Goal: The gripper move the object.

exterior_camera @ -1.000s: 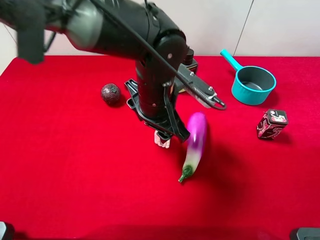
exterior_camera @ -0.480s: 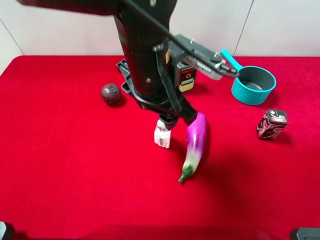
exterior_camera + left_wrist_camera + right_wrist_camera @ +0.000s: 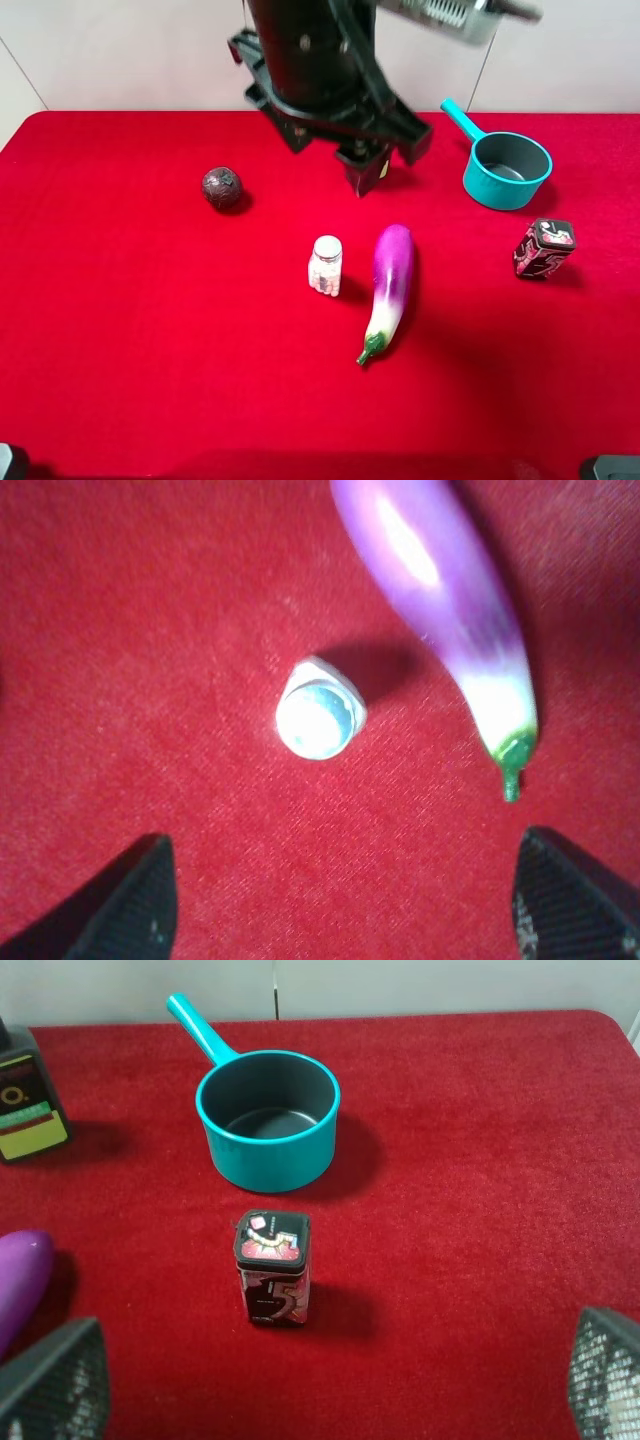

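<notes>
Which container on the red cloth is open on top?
The teal saucepan. The small clear bottle has a silver cap, and the red-black tin is lidded.

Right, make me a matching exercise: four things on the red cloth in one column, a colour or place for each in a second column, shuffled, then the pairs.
Things:
1. small clear bottle
2. eggplant
3. saucepan
4. red-black tin

Descriptions:
A. teal, with a handle pointing toward the back wall
B. upright with a silver cap, just left of the eggplant in the high view
C. purple, with a green stem end
D. stands in front of the saucepan, toward the right of the cloth

Pairs: 1-B, 2-C, 3-A, 4-D
</notes>
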